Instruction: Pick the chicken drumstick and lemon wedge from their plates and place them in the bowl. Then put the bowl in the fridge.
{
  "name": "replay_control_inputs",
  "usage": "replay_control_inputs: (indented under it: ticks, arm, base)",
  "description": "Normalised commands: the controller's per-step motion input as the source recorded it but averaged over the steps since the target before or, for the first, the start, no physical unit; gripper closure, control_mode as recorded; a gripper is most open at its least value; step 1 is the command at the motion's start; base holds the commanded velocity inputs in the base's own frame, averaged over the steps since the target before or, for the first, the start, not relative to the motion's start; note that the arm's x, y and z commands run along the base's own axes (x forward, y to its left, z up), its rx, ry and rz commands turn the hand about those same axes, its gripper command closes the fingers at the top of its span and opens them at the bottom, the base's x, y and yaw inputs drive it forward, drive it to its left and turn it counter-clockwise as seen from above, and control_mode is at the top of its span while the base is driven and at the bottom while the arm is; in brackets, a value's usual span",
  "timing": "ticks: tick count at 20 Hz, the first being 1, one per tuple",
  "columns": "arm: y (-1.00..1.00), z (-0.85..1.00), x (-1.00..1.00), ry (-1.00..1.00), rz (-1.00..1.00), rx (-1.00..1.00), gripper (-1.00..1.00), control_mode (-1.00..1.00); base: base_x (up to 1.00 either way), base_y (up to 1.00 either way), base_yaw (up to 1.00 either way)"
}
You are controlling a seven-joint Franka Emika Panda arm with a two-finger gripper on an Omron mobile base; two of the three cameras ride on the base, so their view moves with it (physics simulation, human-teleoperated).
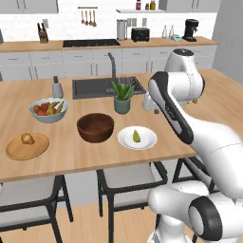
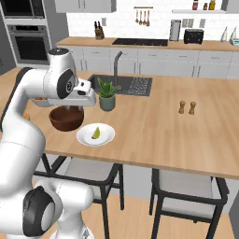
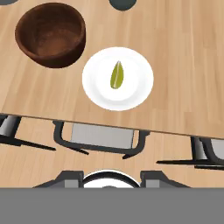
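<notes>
The golden-brown chicken drumstick (image 1: 27, 138) lies on the light-wood plate (image 1: 19, 151) at the counter's front left. The yellow-green lemon wedge (image 1: 136, 136) (image 3: 116, 75) rests in the middle of the white plate (image 1: 148, 140) (image 3: 98, 92). Between the two plates stands the dark-brown wooden bowl (image 1: 95, 127) (image 3: 51, 37), with nothing in it. My gripper (image 3: 111, 177) (image 2: 71, 109) hangs open well above the counter's front edge, looking down on the white plate and the bowl, and holds nothing. The fridge is out of view.
A grey-blue fruit bowl (image 1: 48, 109) stands behind the wood plate. A potted plant (image 1: 122, 97) and the sink (image 1: 95, 88) lie behind the bowl. Two shakers (image 2: 186, 107) stand far right. Chairs (image 1: 133, 178) are tucked under the counter's front edge.
</notes>
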Motion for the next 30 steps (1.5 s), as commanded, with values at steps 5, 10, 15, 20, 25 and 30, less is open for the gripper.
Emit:
replay_control_inputs:
  ticks: [5, 10, 15, 20, 25, 30]
  arm:
    - [0.19, -0.04, -0.44, 0.00, 0.00, 0.10, -1.00, -1.00]
    - [0.25, -0.27, -0.12, 0.01, 0.00, 0.03, -1.00, -1.00]
    - [0.09, -0.57, 0.09, 0.01, 0.00, -0.08, -1.00, -1.00]
    - [0.00, -0.49, 0.57, 0.00, 0.00, -0.02, -1.00, -1.00]
    - [0.00, -0.64, 0.79, 0.05, 0.00, -0.01, -1.00, -1.00]
    - [-0.11, -0.53, 0.67, 0.02, 0.00, 0.00, -1.00, -1.00]
  base:
    - [0.00, 0.00, 0.00]
    - [0.00, 0.00, 0.00]
    - [0.00, 0.00, 0.00]
    - [0.00, 0.00, 0.00]
    - [0.00, 0.00, 0.00]
    - [0.00, 0.00, 0.00]
